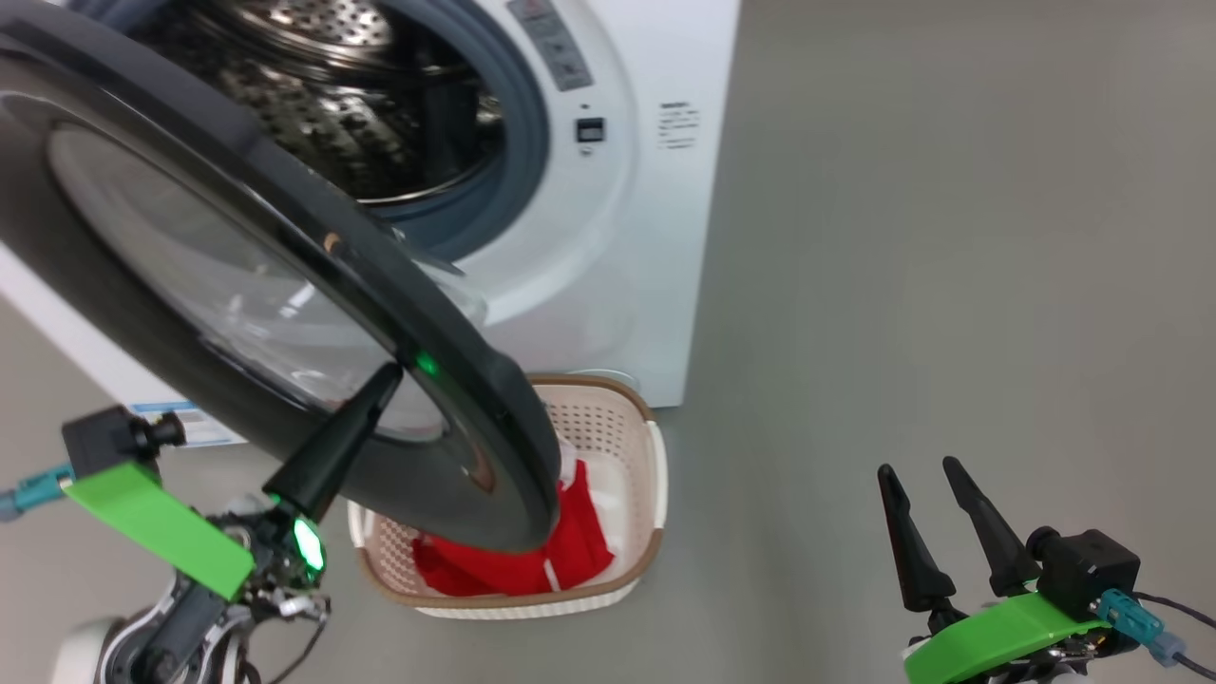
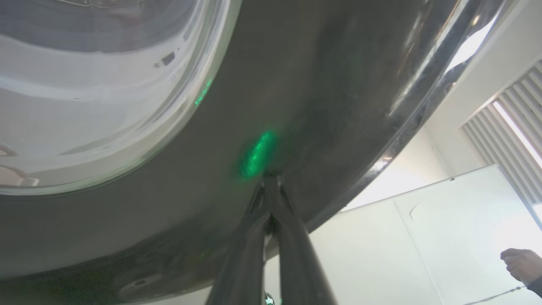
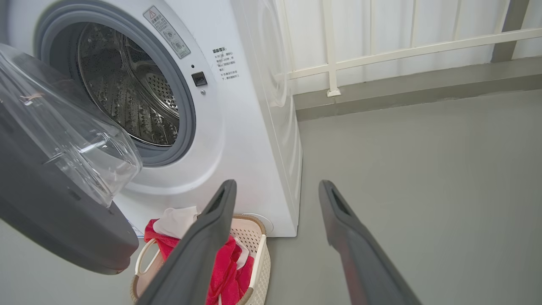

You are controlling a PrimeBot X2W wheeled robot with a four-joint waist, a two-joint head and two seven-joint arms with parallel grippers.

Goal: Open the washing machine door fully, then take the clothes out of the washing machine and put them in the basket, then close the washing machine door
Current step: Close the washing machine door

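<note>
The washing machine door [image 1: 503,427] stands part-way open, its black rim and glass window [image 1: 218,275] hanging over the basket [image 1: 608,404]. My left gripper [image 1: 388,372] is shut with nothing in it. Its tip presses on the door's outer rim [image 2: 317,84], seen close up at my left gripper [image 2: 271,180]. Red clothes [image 1: 575,541] lie in the cream basket [image 3: 259,258], a white cloth [image 3: 178,220] on top of the red fabric [image 3: 224,264]. The washing machine [image 3: 237,127] shows its steel drum [image 3: 127,93] with no clothes visible inside. My right gripper [image 1: 917,467] is open and empty over the floor [image 3: 277,186].
Grey floor [image 1: 950,237] spreads to the right of the machine. A white railing [image 3: 381,53] and a low ledge run behind it. A person's hand [image 2: 523,264] appears at the edge of the left wrist view, before a white board [image 2: 444,233].
</note>
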